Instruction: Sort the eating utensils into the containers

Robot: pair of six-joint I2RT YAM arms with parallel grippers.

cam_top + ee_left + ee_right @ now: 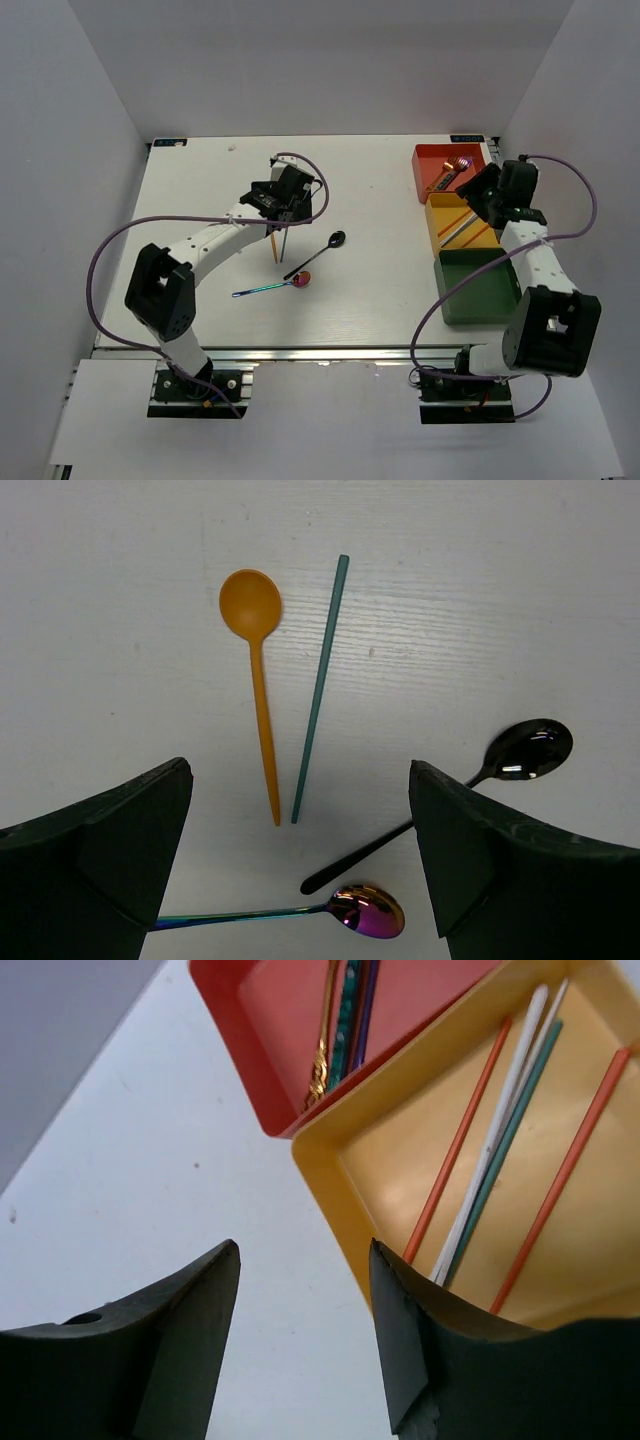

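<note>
Your left end effector hung, jaws apart, over the orange spoon and teal chopstick lying side by side on the bench, while your right end effector, likewise spread, hovered at the corner of the yellow tray, which held chopsticks.

Robotics lab cell: white table, plain white enclosure walls, aluminium rail along near edge.

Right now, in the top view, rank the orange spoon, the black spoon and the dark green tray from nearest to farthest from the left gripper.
1. Orange spoon: just below the left gripper, on its near side.
2. Black spoon: a little to the right, lying diagonally.
3. Dark green tray: far off to the right, toward the near edge.
</note>
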